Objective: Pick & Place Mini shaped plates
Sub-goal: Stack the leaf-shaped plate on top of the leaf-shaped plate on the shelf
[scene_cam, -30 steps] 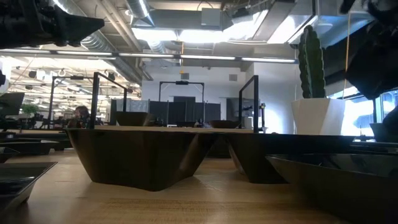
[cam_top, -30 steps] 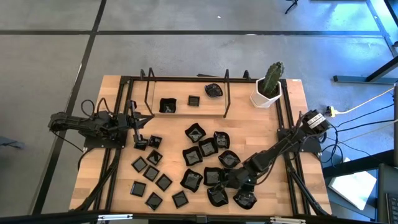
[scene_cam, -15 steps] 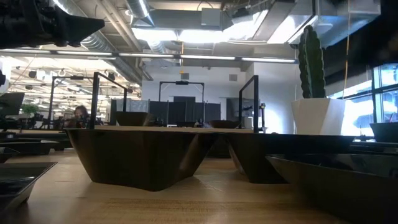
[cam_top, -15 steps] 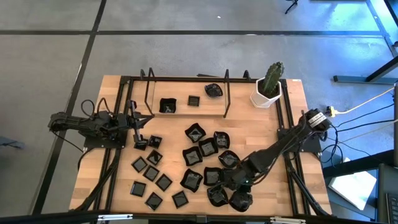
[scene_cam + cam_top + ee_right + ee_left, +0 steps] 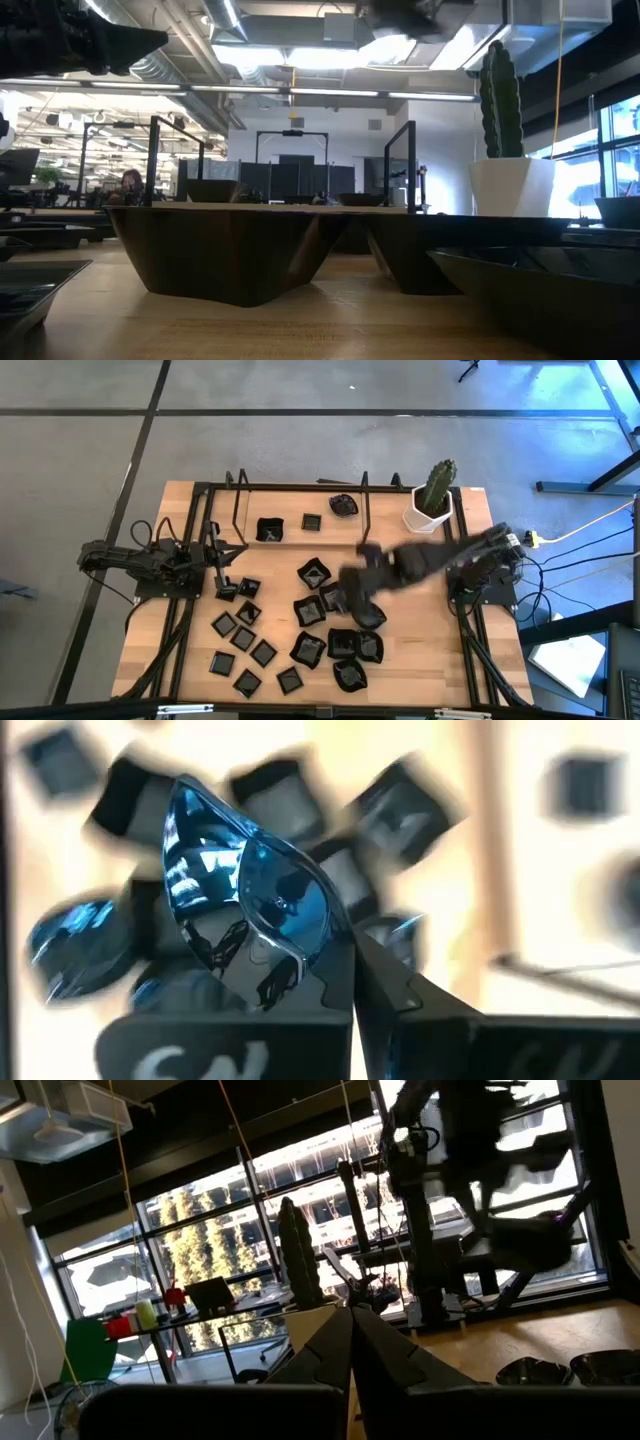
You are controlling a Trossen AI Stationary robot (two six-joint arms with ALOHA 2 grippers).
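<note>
Many glossy black mini shaped plates lie spread over the wooden table. Three more sit at the far side inside a black wire frame. My right gripper, blurred, hangs above the middle of the plates, shut on one plate with a wavy rim and blue reflections. The same arm shows as a dark blur at the top of the low view. My left gripper waits at the table's left, shut on nothing. My right gripper pinches the plate by its rim between its two fingers. The plate sticks out past the fingertips, tilted on edge, and is lifted clear of the table and of the other plates.
A white pot with a cactus stands at the far right corner. The black wire frame runs along the far side, with upright posts. Bare wood shows along the table's right edge.
My right gripper has risen from the near right of the plate cluster and swung toward the far edge and the left, tipping steeply downward and rolling. The plate it holds has been lifted clear of its spot near the front edge. The other plates have stayed where they were.
</note>
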